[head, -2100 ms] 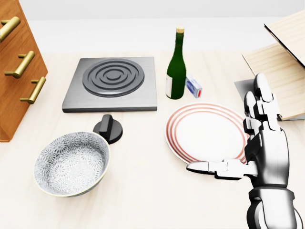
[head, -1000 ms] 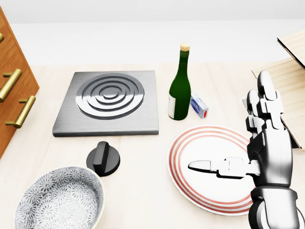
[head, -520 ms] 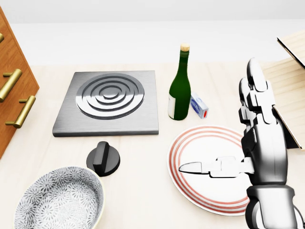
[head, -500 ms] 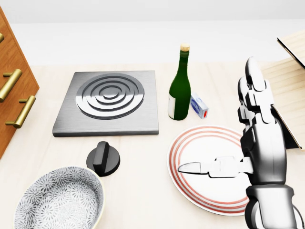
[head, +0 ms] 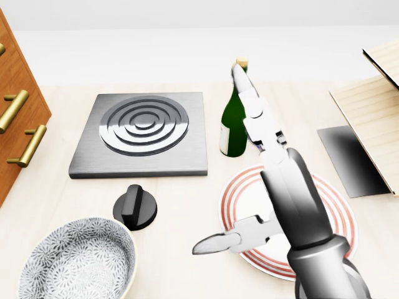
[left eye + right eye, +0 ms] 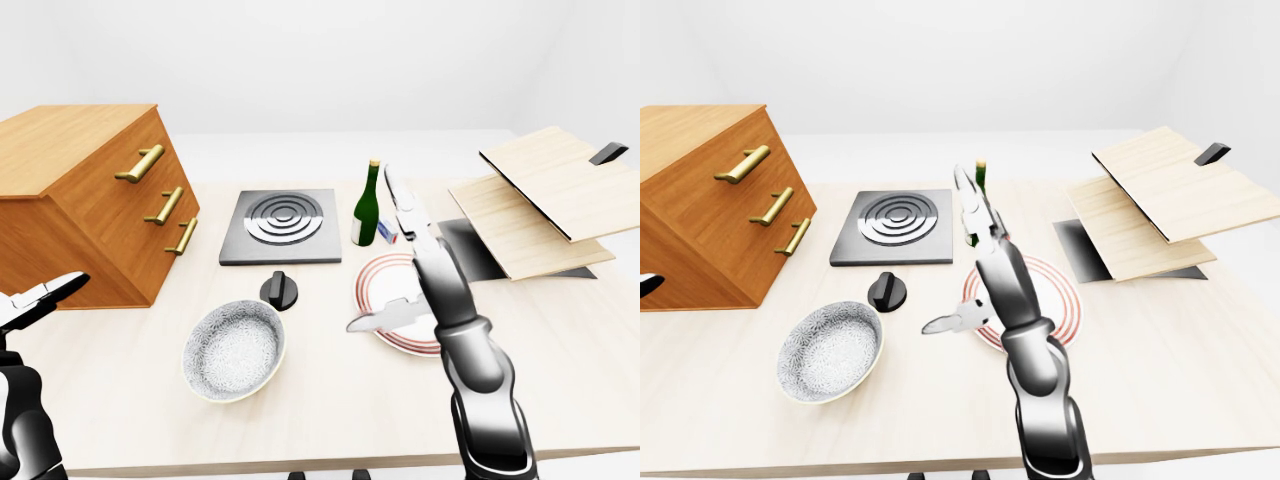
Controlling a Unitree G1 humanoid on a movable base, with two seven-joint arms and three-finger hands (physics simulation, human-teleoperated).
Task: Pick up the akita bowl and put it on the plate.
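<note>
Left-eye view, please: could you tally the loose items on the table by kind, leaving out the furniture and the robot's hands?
Bowls: 1, the akita bowl
Plates: 1, the plate
Bottles: 1, the green bottle
Hotplates: 1, the grey hotplate
Knobs: 1, the black knob
Small boxes: 1, the white and blue box
Total: 6

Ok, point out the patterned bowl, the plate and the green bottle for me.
bowl (image 6: 235,350): left-eye view, inner bottom.
plate (image 5: 240,193): head view, striped rim at its left.
bottle (image 6: 367,208): left-eye view, middle of its body.
</note>
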